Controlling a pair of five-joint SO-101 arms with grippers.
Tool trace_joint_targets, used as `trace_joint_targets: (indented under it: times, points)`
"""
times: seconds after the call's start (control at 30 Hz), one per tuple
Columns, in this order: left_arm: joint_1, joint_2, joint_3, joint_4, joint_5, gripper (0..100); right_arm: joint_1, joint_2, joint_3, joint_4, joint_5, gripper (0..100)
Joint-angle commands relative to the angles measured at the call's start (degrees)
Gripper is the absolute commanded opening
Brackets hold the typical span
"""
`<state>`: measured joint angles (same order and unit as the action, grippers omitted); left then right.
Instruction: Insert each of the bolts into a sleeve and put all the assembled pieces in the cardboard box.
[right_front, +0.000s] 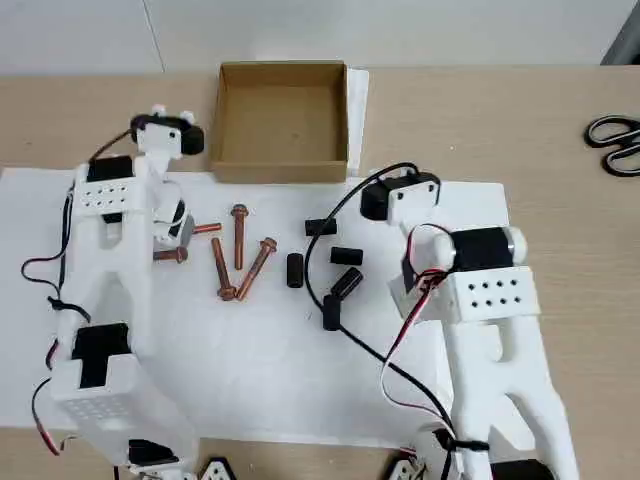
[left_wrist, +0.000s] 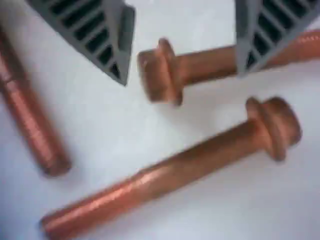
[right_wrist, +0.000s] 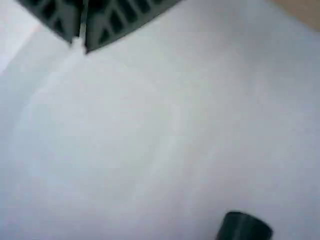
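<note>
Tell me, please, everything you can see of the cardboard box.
The cardboard box is a shallow, roughly square tray of plain brown card, open at the top, with four low upright walls. Its floor is bare; nothing lies inside. It sits flat at the far side of the table, beyond the bolts and sleeves, its front wall at the far edge of the white sheet. Apart from the surface beneath, nothing touches it.

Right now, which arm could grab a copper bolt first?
Left. Its fingers are open right above a copper-coloured metal bolt; the right arm's fingers are shut over white paper.
</note>
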<state>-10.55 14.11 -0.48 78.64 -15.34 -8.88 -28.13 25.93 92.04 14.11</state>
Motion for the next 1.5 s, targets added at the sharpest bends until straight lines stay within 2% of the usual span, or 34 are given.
trace_joint_targets:
  times: [0.0,0.23,0.53,1.47]
  points:
    - [3.25,-1.23,-5.23,1.76,5.19,14,3.65,-0.40,-2.20,0.75,0.44,0.5]
    - [10.20,-1.41,-9.89,5.89,16.88,14,6.55,-0.48,-2.20,0.75,0.44,0.5]
    - [13.27,4.48,-11.21,1.85,23.74,14,6.73,-0.57,-2.20,0.75,0.35,0.5]
    - [13.19,27.08,-29.76,2.11,24.62,14,6.81,-0.48,-2.20,0.75,0.44,0.5]
